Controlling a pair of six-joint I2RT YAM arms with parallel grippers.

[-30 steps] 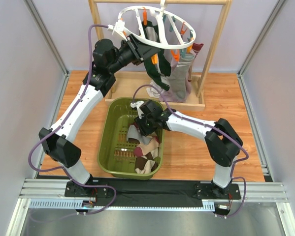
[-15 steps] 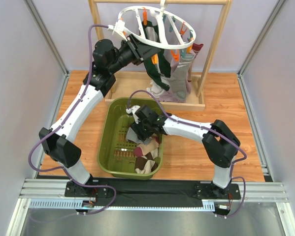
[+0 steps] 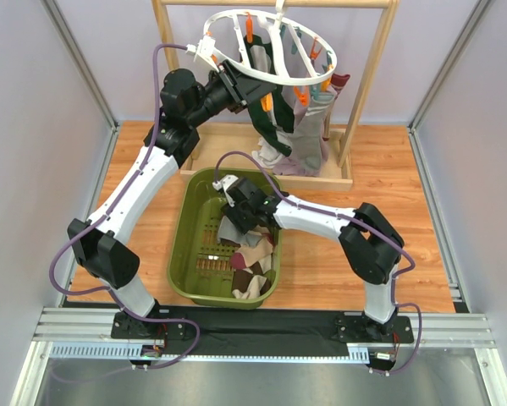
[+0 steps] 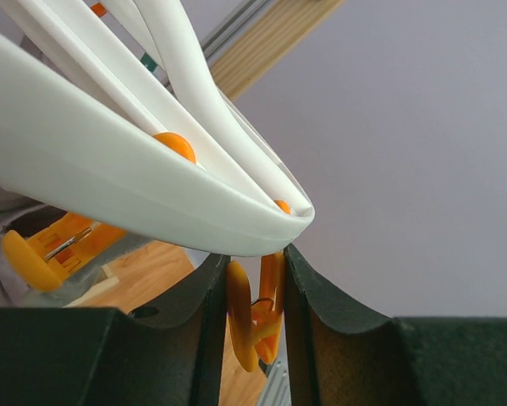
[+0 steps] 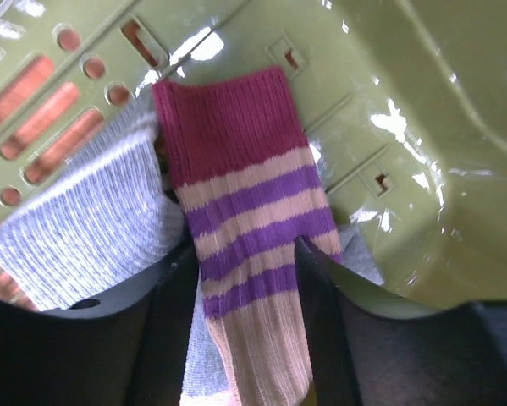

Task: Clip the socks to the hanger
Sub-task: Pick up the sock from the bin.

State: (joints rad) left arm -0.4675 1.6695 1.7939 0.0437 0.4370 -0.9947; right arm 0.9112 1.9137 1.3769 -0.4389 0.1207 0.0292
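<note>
Left arm [image 3: 135,190] raised, left tool [image 4: 253,283] clamped, right tool [image 5: 245,262] low

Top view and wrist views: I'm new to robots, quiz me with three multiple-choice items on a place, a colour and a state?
1. Where is the right end effector? A over the wooden rack; B inside the green basket; C raised in mid-air.
2. Colour of the clip between the left end effector's fingers? A teal; B white; C orange.
3. The striped sock is: A loose in the basket; B clipped to the hanger; C rolled into a ball.
Key: B, it dips into the basket; C, the clip shows orange; A, no clip holds it.
</note>
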